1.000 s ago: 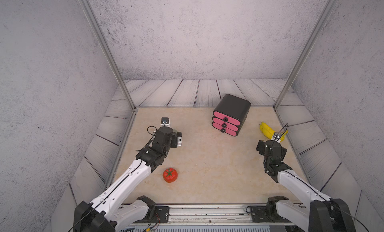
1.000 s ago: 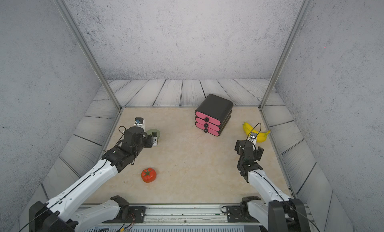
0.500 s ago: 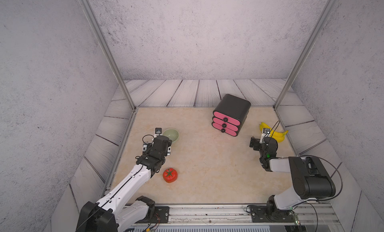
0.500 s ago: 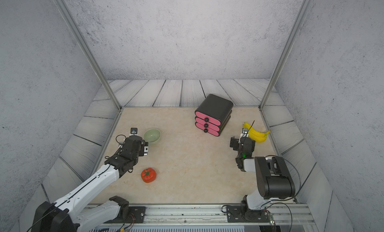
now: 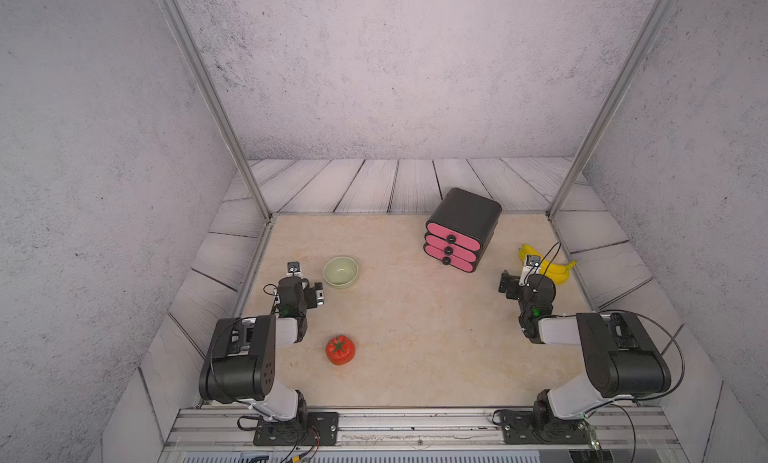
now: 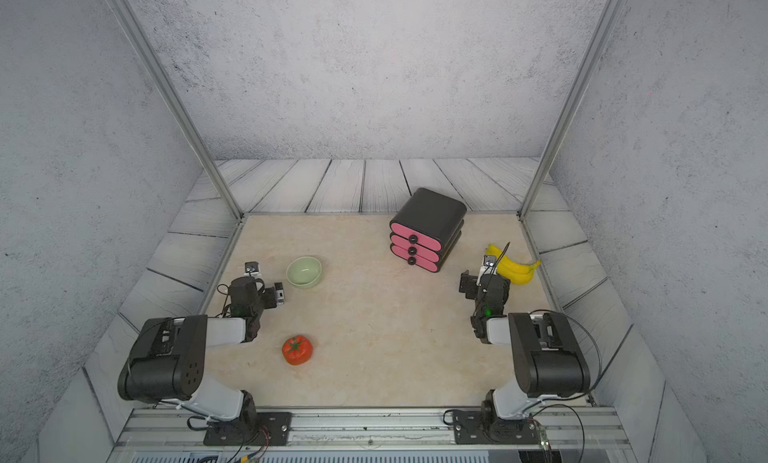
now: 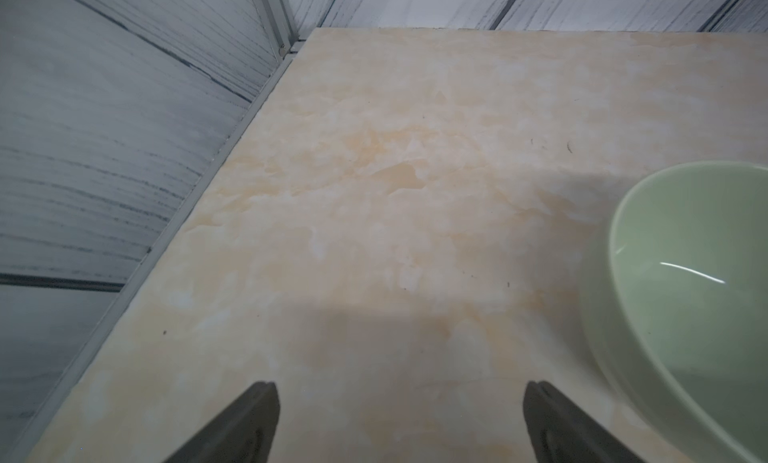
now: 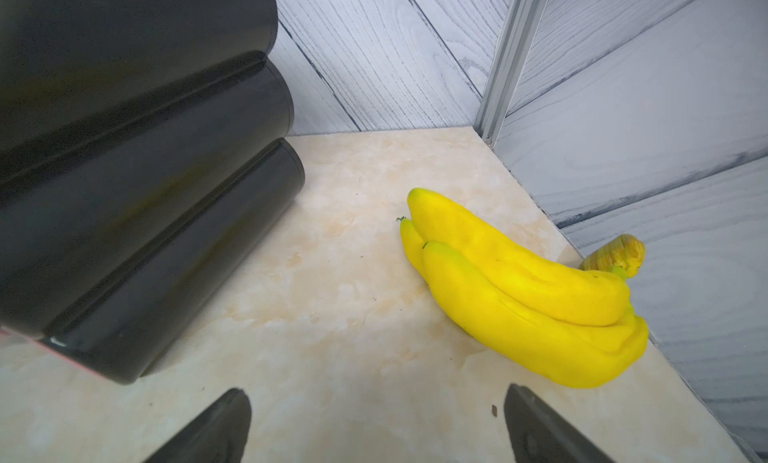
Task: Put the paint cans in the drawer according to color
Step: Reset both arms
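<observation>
The left pincer [image 7: 401,388] hangs low over the bare surface [image 5: 415,336]. Its jaws are spread with nothing between them, and it is just beside a pale green bowl [image 5: 340,272], which is empty. Nearer the robot's base lies a red tomato [image 5: 340,349], well apart from both pincers. Right of centre, toward the back, stands the drawer [image 5: 463,228], a black cabinet with three pink fronts. All three sit flush, so whatever is inside is hidden. The right pincer [image 8: 376,392], likewise spread and empty, points at the gap between the cabinet's side and a bunch of yellow bananas [image 5: 548,270]. No paint cans show in any view. Judging by that and the shut fronts, either the sorting is done with the cans inside, or they lie out of sight; I cannot tell which. If work is left, the next move calls for pulling a knob [image 5: 451,237] to check a compartment.
</observation>
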Tool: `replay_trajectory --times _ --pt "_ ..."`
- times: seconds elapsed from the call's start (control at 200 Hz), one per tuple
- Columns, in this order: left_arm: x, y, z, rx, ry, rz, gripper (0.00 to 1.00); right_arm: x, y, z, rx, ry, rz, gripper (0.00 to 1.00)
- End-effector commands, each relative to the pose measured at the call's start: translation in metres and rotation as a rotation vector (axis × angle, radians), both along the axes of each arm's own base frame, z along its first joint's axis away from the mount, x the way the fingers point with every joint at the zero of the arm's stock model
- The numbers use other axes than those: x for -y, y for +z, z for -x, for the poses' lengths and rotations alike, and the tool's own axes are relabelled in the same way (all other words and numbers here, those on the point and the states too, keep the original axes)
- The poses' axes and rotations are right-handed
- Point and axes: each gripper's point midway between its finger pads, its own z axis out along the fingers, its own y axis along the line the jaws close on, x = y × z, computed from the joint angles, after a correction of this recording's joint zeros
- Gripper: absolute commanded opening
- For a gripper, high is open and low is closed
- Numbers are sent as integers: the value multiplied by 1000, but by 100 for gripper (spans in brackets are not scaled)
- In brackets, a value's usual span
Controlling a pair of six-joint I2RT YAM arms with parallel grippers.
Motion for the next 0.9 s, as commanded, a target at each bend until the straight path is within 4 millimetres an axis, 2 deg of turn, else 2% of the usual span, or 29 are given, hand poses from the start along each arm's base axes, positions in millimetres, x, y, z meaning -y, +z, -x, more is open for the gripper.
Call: replay_trajectory --times 0.0,0.06,0.11,0.335,0.896 --pt "21 37 -21 177 -109 16 98 -1 -3 1 1 8 3 99" --pt "21 35 -20 111 -107 17 99 0 -3 1 0 7 4 99" --pt "22 36 -22 123 -112 19 99 1 -3 5 11 -3 7 99" --pt "22 35 -21 113 -112 18 99 11 13 47 205 -64 -20 99" --pt "21 35 -21 113 -112 17 99 12 13 46 229 -66 -17 99"
